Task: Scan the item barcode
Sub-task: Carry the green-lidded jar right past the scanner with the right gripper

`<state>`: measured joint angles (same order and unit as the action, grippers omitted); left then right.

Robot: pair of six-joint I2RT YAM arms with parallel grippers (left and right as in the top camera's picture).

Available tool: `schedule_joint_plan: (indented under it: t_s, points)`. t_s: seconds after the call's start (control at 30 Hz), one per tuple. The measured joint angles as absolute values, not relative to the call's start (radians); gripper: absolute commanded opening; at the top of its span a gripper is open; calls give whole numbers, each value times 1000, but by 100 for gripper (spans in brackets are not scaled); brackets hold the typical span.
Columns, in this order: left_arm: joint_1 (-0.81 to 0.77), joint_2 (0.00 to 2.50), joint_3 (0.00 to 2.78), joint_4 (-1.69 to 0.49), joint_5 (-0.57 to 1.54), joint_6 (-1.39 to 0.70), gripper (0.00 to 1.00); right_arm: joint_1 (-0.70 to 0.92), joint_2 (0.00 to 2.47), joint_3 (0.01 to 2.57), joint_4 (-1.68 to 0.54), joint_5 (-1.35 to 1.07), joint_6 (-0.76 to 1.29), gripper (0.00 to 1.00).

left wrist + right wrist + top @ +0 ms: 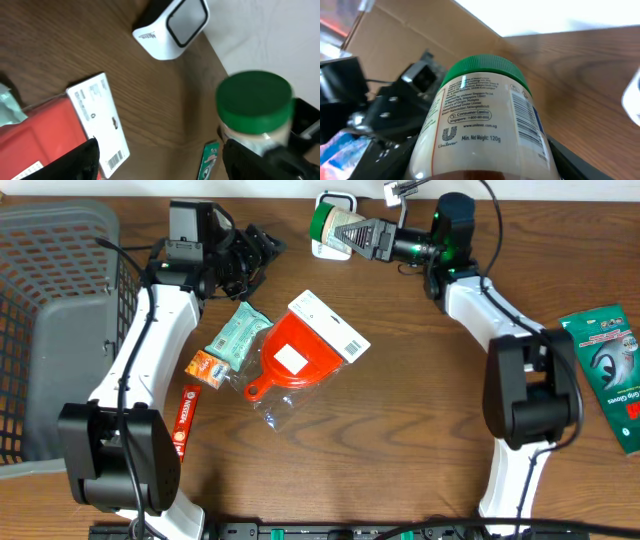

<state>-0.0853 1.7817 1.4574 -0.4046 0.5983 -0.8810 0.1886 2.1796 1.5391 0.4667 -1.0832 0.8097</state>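
At 12 o'clock of the tabletop (420,430) in the overhead view: jar (330,226) with green lid, held sideways, lid turned to 9 o'clock. Gripped across the body by the right tool (355,235), both jaws pressed on the label. Just beside the jar, at the same far edge, white scanner (172,25); touching or apart, cannot tell. In the right wrist view, barcode (525,117) printed on the label, toward 3 o'clock of the jar.

Left tool (258,245) at 11 o'clock, jaws spread wide, holding nothing.

In the middle: red scoop pack (300,355), then mint pouch (235,335), orange packet (208,367) and red tube (185,420) toward 9 o'clock of it. Grey basket (50,300) at 9 o'clock, green pack (610,370) at 3 o'clock.
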Motion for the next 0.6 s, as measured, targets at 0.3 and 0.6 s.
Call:
schedule_joint_plan:
  t_s: [0.3,0.6]
  points:
    - [-56,1782,1457,-444,595,-860,78,192,2331,1738,464,-1093,873,1]
    - [-39,1782,1457,-465,595,-850,78,193,2366,1824,452,-1099,1028,1]
